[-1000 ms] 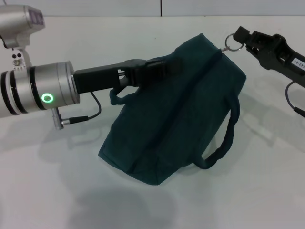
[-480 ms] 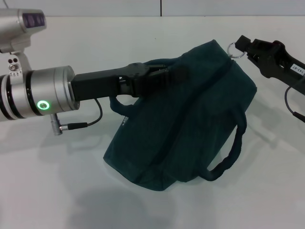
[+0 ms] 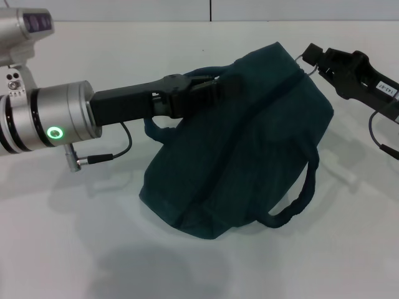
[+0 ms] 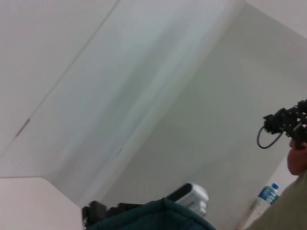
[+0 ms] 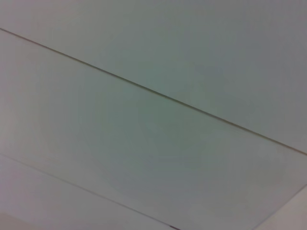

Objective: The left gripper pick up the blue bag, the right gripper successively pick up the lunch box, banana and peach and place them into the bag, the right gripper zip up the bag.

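Now draw the ring steadily: your right pincer [image 3: 310,55] is clamped on the zip pull at the blue bag [image 3: 243,143], which your left pincer [image 3: 215,87] grips above the bench [image 3: 75,249].

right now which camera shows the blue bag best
The head view: the whole blue bag shows, zip closed, left gripper at its top, right gripper at the zip ring. The left wrist view catches only a teal edge; the right wrist view shows none.
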Robot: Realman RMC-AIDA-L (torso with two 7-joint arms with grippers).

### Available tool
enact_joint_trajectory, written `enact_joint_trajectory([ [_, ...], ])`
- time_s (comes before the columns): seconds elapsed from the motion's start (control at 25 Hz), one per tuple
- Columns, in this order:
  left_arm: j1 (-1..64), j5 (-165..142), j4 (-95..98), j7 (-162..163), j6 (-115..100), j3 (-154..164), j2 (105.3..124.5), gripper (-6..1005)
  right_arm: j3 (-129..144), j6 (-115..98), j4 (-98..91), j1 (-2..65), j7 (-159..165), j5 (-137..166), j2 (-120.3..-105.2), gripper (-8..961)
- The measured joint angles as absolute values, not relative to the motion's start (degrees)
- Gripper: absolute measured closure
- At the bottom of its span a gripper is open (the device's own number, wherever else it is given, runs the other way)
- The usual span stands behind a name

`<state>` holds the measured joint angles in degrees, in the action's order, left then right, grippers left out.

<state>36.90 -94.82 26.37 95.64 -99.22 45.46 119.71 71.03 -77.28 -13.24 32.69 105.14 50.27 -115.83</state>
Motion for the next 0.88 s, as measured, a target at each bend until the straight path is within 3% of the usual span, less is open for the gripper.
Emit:
enact_joint_trajectory([
  [0.28, 37.3, -94.7, 26.4, 95.9, -97.4, 45.4, 119.61, 944, 70.7, -79.0, -13.9, 32.6, 105.1, 50.1, -115.65, 908],
  [0.72, 38.4, -94.0, 26.5, 96.2, -91.5, 45.3, 119.46, 944, 67.9, -79.6, -15.6, 29.7, 104.9, 49.5, -115.12, 515],
  [0.8, 38.8, -94.0, 26.3, 96.2, -90.2, 45.4, 119.53, 944, 67.7, -79.8, -15.7, 29.3, 104.8, 49.5, -115.04, 276],
  [0.88, 39.2, -94.0, 26.3, 96.4, -89.1, 45.4, 119.58, 944, 67.6, -80.0, -15.7, 29.2, 104.6, 49.5, -114.95, 230],
])
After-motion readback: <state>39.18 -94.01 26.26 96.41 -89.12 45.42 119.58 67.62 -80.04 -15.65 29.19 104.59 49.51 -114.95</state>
